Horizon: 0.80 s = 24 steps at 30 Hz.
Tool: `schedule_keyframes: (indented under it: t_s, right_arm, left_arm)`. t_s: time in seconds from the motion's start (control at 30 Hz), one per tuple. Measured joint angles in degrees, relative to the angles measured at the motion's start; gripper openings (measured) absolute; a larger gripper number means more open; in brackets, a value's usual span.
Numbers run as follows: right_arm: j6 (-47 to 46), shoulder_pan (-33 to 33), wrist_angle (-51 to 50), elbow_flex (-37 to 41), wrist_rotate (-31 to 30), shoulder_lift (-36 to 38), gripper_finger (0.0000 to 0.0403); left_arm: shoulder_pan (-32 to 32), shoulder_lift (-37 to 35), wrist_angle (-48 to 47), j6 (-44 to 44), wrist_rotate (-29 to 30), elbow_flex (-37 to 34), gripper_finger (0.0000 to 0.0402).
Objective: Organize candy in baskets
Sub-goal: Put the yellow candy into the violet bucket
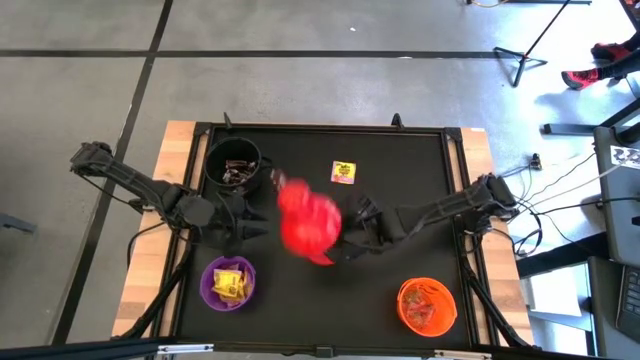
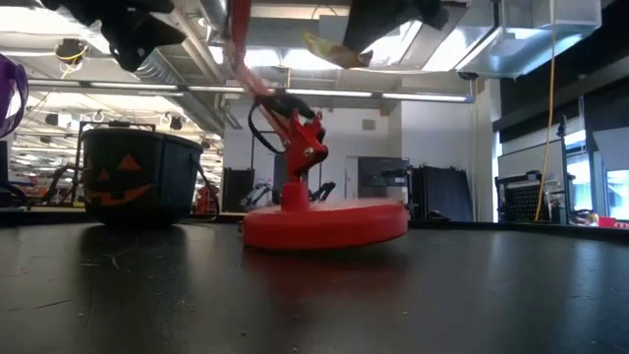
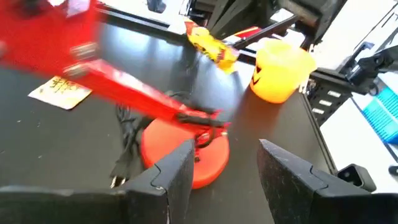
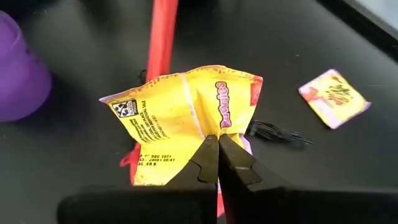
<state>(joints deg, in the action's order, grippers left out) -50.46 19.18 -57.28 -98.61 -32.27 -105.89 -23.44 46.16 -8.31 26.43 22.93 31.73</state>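
From above, the red lamp (image 1: 308, 224) in the middle of the table covers much of what lies under it, and it hides the tips of the right gripper, so the overhead view alone does not show what that one is doing. The left arm reaches in from the left edge, its links angled toward the middle, and the left gripper (image 1: 252, 226) sits just left of the lamp, between the black bucket (image 1: 232, 165) near the far left corner and the purple bucket (image 1: 228, 283) at the near left. In its own wrist view the left gripper (image 3: 221, 171) has its fingers spread wide with nothing between them, above the lamp's round base. The black bucket holds dark sweets too small to tell apart; the purple one holds yellow wrappers. A loose yellow candy (image 1: 343, 172) with pink marks lies flat on the mat toward the far edge, just right of centre, apart from everything else. The right arm comes in from the right edge, stretched long and low toward the middle, and the right gripper (image 1: 352, 232) ends just right of the lamp. Its wrist view shows the right gripper (image 4: 217, 163) pinched tight on the lower edge of a crumpled yellow packet (image 4: 180, 118), which fans out beyond the fingertips, held above the mat with its long side running across the fingers. The orange bucket (image 1: 427, 305) stands at the near right corner, its contents only a reddish jumble.
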Motion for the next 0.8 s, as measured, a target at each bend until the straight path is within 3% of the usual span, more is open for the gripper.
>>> schedule_keyframes:
  t_s: [0.3,0.8]
  right_arm:
    - [-3.3,-1.4,-3.8,1.0,-0.2,-0.7,0.0]
    - [-2.6,-1.2,1.2,0.9,0.8,-3.0,0.0]
  left_arm:
    - [0.6,5.4,7.4,-1.5,0.1,0.0,0.0164]
    - [0.7,10.9,10.8,-1.1,0.0,0.0,0.0164]
